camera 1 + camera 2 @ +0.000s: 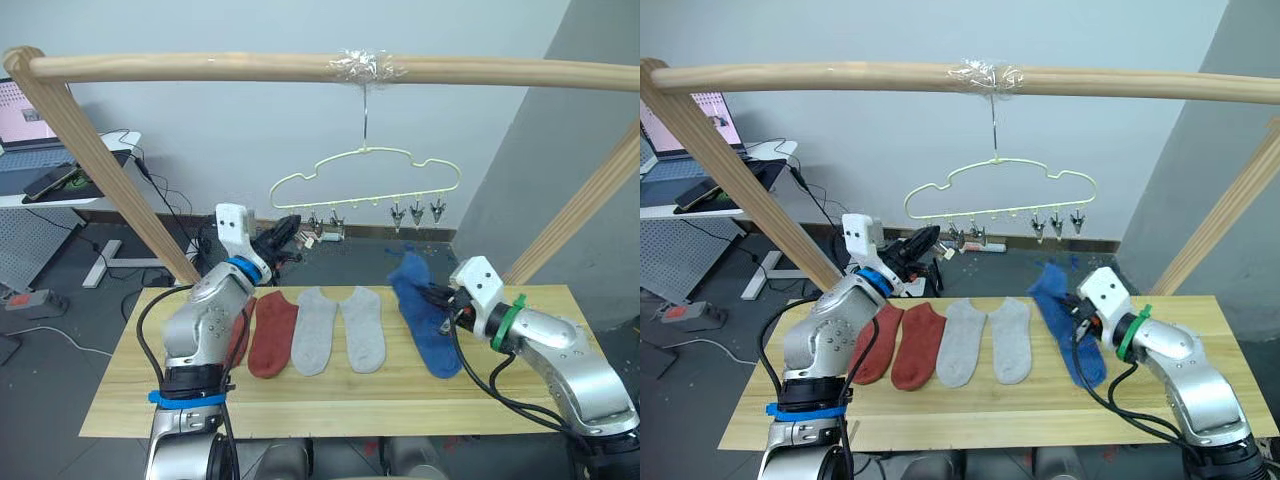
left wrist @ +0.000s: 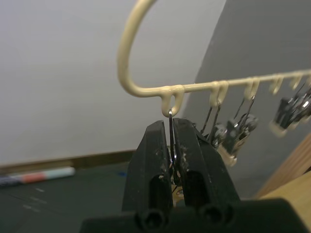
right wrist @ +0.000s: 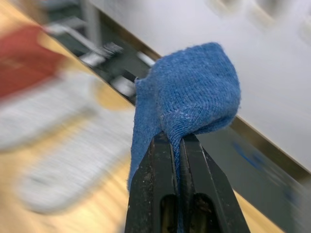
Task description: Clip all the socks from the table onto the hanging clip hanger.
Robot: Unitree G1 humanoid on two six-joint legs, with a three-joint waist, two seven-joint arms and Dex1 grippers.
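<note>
Silver arms, black-fingered tools (image 1: 283, 236)

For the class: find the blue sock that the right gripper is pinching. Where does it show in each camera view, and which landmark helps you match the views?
Left eye view: blue sock, right of the grey socks, lifted at one end by the right gripper.
Right eye view: same sock, right of centre.
Left wrist view: I cannot find it.
Right wrist view: bunched above the fingers.
Shared landmark: the clip hanger.

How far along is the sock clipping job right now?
Nothing is clipped yet: the pale-yellow wire clip hanger is bare. The left hand pinches its end metal clip; the right hand lifts one blue sock. Rust-red socks and light grey socks wait on the wooden table.
</note>
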